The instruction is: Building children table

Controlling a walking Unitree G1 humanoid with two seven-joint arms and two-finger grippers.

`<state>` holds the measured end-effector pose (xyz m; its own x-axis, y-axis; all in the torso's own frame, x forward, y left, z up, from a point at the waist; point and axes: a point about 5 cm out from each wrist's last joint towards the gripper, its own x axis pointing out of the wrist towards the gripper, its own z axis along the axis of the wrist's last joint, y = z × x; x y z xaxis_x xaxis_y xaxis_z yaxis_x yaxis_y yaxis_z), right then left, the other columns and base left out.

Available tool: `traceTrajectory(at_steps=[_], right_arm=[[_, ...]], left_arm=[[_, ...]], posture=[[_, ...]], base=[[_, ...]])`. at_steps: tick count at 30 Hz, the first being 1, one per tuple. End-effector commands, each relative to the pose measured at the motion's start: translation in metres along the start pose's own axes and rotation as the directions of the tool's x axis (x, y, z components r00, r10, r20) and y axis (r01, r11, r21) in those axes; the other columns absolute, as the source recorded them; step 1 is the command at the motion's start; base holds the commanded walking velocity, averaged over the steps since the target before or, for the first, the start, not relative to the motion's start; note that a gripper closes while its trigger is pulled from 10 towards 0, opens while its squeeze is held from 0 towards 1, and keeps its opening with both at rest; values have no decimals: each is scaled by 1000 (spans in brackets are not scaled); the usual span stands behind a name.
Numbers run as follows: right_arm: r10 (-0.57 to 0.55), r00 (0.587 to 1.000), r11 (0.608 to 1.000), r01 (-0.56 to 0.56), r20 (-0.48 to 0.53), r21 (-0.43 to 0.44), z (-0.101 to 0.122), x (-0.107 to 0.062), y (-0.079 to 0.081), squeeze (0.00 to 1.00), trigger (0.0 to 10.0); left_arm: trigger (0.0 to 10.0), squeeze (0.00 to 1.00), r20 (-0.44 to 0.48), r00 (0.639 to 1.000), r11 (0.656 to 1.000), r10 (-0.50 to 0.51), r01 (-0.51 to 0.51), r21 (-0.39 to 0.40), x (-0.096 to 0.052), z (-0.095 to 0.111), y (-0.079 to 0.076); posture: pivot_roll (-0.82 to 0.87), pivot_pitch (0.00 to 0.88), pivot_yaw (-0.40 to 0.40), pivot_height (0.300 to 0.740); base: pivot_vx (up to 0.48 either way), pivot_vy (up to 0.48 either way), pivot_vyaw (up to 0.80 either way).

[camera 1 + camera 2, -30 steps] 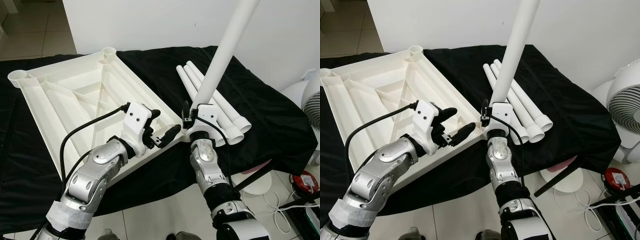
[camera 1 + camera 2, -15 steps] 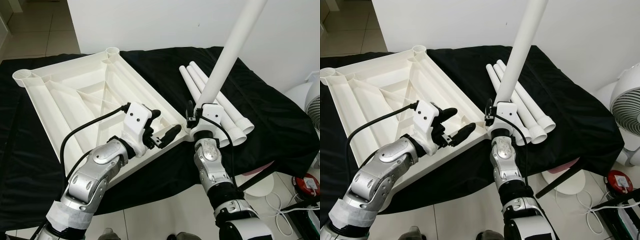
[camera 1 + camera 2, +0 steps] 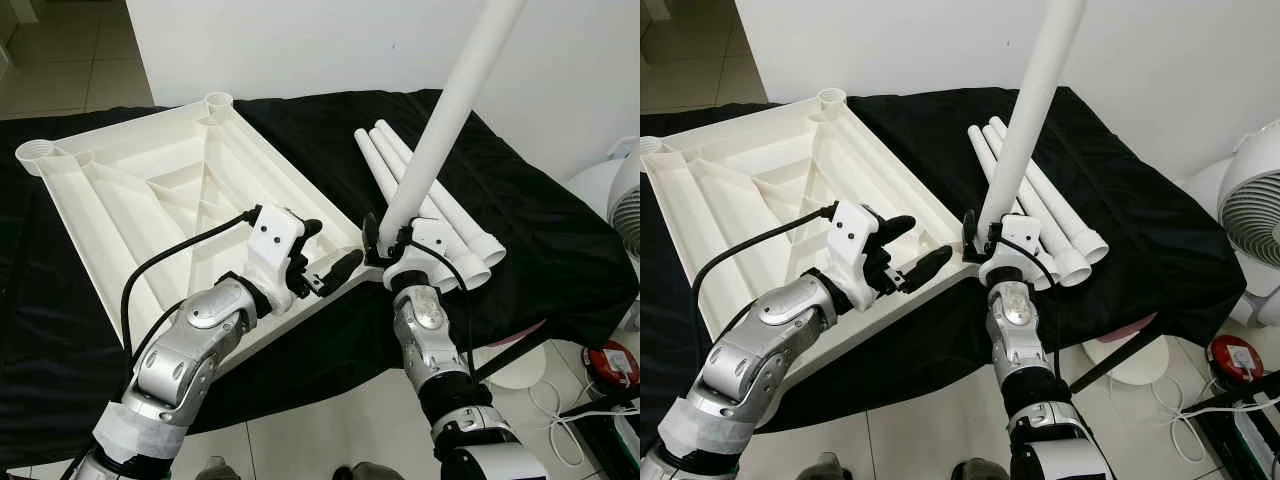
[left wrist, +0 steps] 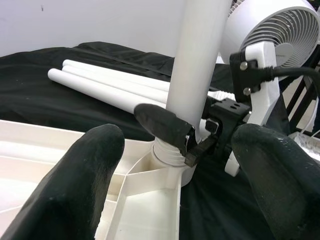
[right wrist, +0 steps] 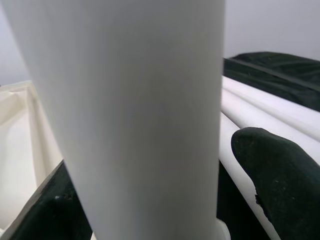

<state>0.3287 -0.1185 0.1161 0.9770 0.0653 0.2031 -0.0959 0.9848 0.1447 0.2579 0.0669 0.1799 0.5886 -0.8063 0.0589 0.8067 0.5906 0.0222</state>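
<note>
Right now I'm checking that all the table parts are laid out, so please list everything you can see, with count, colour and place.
tabletop: one, white, upside down on the black cloth, ribs up, leg sockets at its corners.
upright leg: one, white, standing tilted in the tabletop's near right corner socket.
loose legs: three, white, lying side by side on the cloth right of the tabletop.
black cloth: one, covering the work surface.
fan: one, white, on the floor at the far right.
red object: one, on the floor by white cables, lower right.
left gripper: fingers open, over the tabletop's near right edge, beside the socket.
right gripper: fingers open around the upright leg near its base.
</note>
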Motion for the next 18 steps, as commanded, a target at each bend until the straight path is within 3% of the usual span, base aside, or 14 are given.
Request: traceTrajectory(at_steps=[1, 5, 8, 11, 14, 18], right_arm=[[28, 1000, 1000, -28, -5, -3, 1, 0, -1, 0, 10000], [105, 994, 994, -105, -17, -32, 4, 2, -6, 0, 10000], [208, 977, 972, -213, -52, -98, 6, 2, -17, 0, 10000], [240, 968, 960, -247, -67, -129, 7, 2, -23, 0, 10000], [296, 952, 943, -305, -82, -132, 13, 5, -34, 0, 10000], [339, 936, 927, -349, -94, -134, 17, 7, -38, 0, 10000]], left_arm=[[10000, 0, 20, 998, 998, -55, 55, 18, 2, 5, -6], [10000, 0, 0, 998, 998, -65, 65, 20, 4, 2, -8], [10000, 0, -65, 994, 996, -84, 86, 17, 5, -10, -12], [10000, 0, -101, 992, 996, -75, 78, 30, 5, -15, -10], [10000, 0, -163, 987, 999, 4, 4, 46, 10, -27, -5], [10000, 0, -182, 982, 999, 41, -34, 43, 14, -32, -5]], posture=[[32, 9, -37, 740], [26, 13, -34, 740], [20, 13, -32, 740], [20, 13, -32, 740], [17, 13, -29, 740], [10, 13, -24, 740]], base=[[0, 0, 0], [0, 0, 0], [0, 0, 0], [0, 0, 0], [0, 0, 0], [0, 0, 0]])
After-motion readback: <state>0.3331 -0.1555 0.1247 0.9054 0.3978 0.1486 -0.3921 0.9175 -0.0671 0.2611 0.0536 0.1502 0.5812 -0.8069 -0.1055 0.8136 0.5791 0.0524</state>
